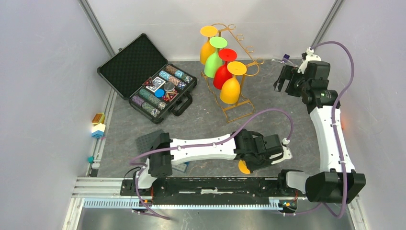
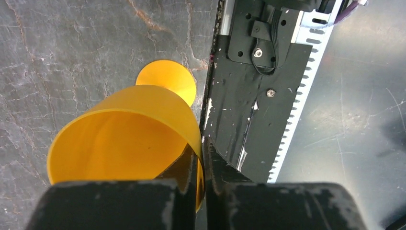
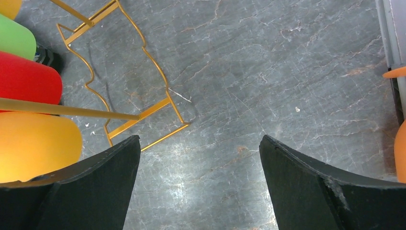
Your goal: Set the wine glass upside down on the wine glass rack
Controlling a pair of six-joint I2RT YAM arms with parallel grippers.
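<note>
The left gripper is pinching the rim of the yellow wine glass at the near edge of the table, well apart from the far wine glass rack, while the right gripper is hovering beside the rack with its fingers spread; the pick-up step seems to be in hand, and next the glass is needing lifting, inverting and carrying to a free loop.

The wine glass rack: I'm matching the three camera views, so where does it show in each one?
Top external: the wine glass rack stands at upper centre, four glasses hanging on it.
Left wrist: not in it.
Right wrist: the wine glass rack is at upper left, partly cut by the edge.
Shared landmark: the yellow hanging glass at the rack's near end.
</note>
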